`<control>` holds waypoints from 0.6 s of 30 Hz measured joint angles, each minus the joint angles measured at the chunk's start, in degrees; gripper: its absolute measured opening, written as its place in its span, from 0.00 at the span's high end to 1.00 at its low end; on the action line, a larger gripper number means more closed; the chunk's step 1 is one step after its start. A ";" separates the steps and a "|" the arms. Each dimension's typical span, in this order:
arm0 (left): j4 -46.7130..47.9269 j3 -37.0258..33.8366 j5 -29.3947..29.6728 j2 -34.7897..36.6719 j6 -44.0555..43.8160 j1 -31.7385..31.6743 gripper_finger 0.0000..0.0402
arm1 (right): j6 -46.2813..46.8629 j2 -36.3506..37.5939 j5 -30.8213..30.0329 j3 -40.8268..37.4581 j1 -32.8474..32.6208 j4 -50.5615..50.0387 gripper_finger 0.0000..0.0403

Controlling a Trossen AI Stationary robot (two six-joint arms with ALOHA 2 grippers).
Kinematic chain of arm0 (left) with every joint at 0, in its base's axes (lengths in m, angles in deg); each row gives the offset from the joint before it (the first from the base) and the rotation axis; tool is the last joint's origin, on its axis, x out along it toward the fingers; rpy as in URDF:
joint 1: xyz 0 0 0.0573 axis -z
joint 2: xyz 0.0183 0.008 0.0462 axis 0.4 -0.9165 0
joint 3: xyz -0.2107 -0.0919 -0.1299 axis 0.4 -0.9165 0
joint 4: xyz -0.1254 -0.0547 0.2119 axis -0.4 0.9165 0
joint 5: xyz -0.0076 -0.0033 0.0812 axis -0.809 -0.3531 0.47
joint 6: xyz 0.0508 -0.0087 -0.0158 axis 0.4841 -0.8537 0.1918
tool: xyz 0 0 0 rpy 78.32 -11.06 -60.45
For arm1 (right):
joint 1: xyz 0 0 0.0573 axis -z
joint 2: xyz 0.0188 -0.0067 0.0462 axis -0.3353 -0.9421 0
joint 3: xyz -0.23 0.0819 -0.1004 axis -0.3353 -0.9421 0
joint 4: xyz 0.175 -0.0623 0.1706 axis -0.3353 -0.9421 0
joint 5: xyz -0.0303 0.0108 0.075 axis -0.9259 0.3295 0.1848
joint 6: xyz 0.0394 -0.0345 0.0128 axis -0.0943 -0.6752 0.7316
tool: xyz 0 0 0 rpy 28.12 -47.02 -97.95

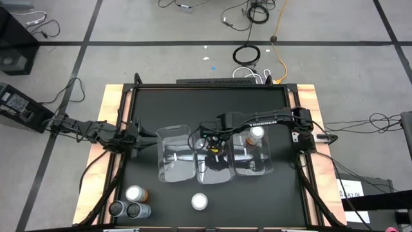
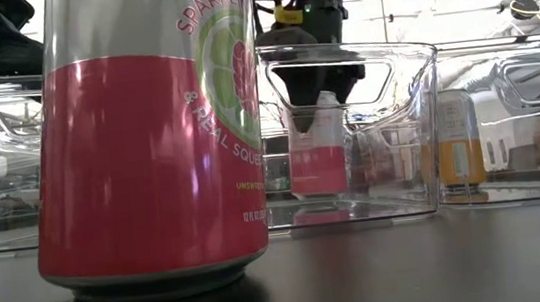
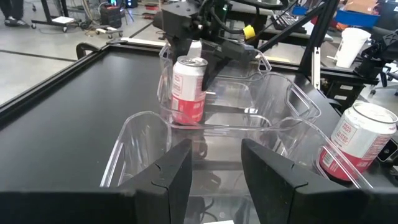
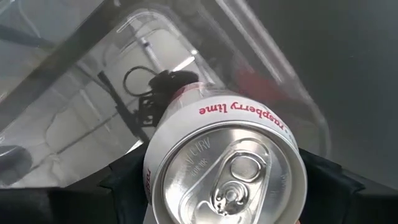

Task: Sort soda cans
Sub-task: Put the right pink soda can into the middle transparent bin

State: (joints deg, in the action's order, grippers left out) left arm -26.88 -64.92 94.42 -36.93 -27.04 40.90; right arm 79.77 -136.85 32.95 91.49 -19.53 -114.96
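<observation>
Soda cans are the business here, and the landmark is the middle clear rectangular plastic bin [image 1: 212,164] of three set side by side. Far left of it, at the table's near corner, three cans stand together: one orange-brown can with a silver-white top [image 1: 134,193] and two silver-grey cans [image 1: 117,208] [image 1: 137,210]. The left gripper [image 1: 143,140] waits just left of the left clear bin [image 1: 174,154], its fingers [image 3: 171,180] parted around nothing. In front of the middle bin stands a lone red-pink raspberry-lime can [image 1: 199,202], upright. Inside the middle bin, the right gripper [image 1: 210,143] sits directly over a second red-pink can [image 3: 188,90], which stands upright on the bin floor with its long axis vertical between the jaws. The jaws flank it, but whether they grip or have let go I cannot tell. To the right, the right clear bin [image 1: 261,169] holds another orange-brown can [image 1: 256,134].
</observation>
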 joint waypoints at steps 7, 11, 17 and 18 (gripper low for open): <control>0.01 -0.01 0.00 -0.01 0.00 0.01 0.63 | -0.02 0.28 -2.79 0.00 0.54 1.82 0.17; 0.02 -0.01 0.00 -0.01 0.00 0.01 0.63 | -0.24 0.32 -1.83 0.00 0.78 1.80 0.15; 0.04 -0.01 0.00 -0.01 0.00 0.01 0.63 | 0.15 0.44 -1.21 0.00 0.67 1.91 0.14; 0.04 -0.01 0.00 -0.02 0.00 0.02 0.63 | 0.16 0.44 -1.22 0.00 0.71 1.91 0.14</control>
State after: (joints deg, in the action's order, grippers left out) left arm -26.84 -64.93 94.42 -36.95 -27.04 40.92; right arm 79.93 -136.41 31.73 91.49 -18.82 -113.06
